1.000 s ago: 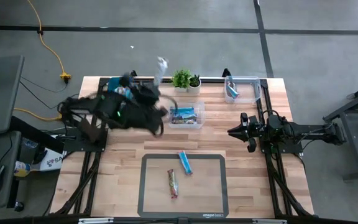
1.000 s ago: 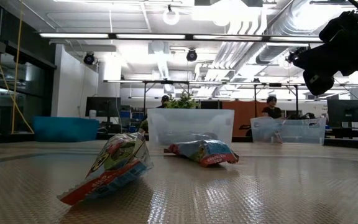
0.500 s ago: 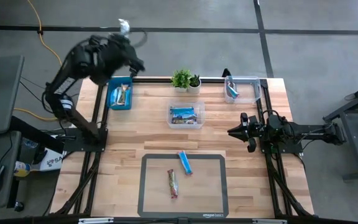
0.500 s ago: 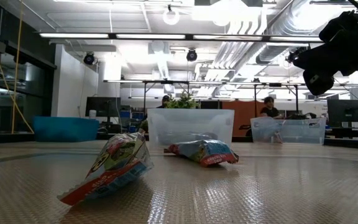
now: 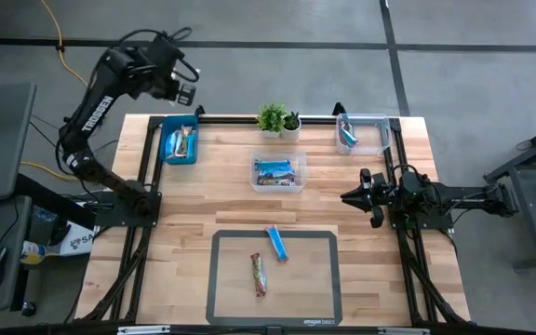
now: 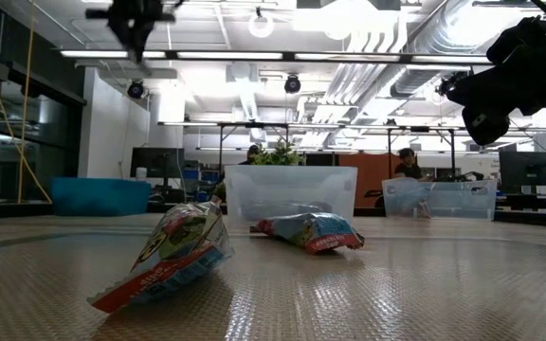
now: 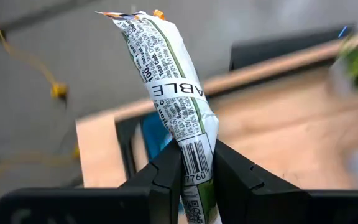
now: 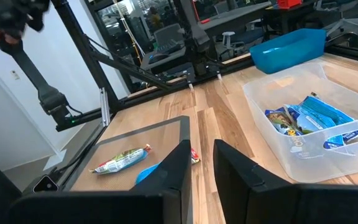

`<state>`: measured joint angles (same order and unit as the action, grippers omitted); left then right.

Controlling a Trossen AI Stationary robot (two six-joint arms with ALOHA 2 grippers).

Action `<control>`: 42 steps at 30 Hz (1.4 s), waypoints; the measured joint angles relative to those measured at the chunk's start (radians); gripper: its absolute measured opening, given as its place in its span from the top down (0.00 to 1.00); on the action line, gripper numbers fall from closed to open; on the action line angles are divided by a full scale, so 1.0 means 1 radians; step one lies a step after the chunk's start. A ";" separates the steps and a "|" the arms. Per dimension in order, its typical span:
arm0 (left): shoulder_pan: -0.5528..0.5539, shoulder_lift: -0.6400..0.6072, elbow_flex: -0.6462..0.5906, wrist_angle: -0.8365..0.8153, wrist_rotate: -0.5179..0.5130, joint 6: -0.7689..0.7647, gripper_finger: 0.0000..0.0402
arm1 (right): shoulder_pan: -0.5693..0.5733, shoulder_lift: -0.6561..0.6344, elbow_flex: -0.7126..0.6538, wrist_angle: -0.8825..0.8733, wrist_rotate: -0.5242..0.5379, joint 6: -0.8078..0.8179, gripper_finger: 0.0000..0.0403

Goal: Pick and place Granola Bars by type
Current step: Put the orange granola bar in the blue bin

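My left gripper [image 5: 182, 90] is raised high over the table's far left corner, shut on a white-and-green granola bar [image 7: 173, 93]. The blue bin [image 5: 179, 144] below it holds bars. A light blue bar [image 5: 277, 243] and a red-green bar [image 5: 260, 274] lie flat on the grey mat [image 5: 221, 279]. More bars lie in the centre clear bin [image 5: 279, 173] and the far right clear bin [image 5: 361, 133]. My right gripper [image 5: 352, 197] waits low at the table's right side, its fingers [image 8: 180, 171] a little apart with nothing between them. My left gripper pinches the bar between its two fingers at the barcode stretch [image 7: 196, 163] near one end. The bar lies along the fingers, and most of its length sticks out past the fingertips. The gripper slants downward, and the bar is lifted clear of table and bins.
Two small potted plants [image 5: 278, 119] stand at the far edge between the bins. Bare wood lies around the mat and left of the centre bin. A yellow cable [image 5: 77, 74] runs on the floor beyond the far left corner.
My left gripper has swung from beside the centre bin toward the table's far left corner, turning as it went. It now stands high above the blue bin's far side. The bar has stayed in its grip throughout. The right arm has kept still.
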<state>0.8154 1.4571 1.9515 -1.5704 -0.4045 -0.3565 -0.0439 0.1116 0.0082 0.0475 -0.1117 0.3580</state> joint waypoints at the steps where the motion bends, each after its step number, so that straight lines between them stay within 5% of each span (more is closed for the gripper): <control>1: 0.022 -0.008 -0.047 -0.001 0.016 0.000 0.83 | 0.000 0.000 0.000 0.000 0.000 0.000 0.87; 10: 0.129 -0.029 -0.366 0.018 0.135 0.023 0.83 | 0.000 0.000 0.000 0.000 0.000 0.000 0.88; 19: 0.159 -0.096 -0.602 0.327 0.395 0.056 0.83 | 0.000 0.000 0.000 0.000 0.000 0.000 0.88; 30: 0.264 -0.243 -0.922 0.522 0.529 0.135 0.83 | 0.000 0.000 0.000 0.000 0.000 0.000 0.87; 42: 0.261 -0.264 -0.974 0.666 0.466 -0.004 0.83 | 0.000 0.000 0.000 0.000 0.000 0.000 0.88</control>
<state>1.0760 1.1935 0.9779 -0.9040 0.0613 -0.3601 -0.0441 0.1116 0.0086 0.0479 -0.1119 0.3580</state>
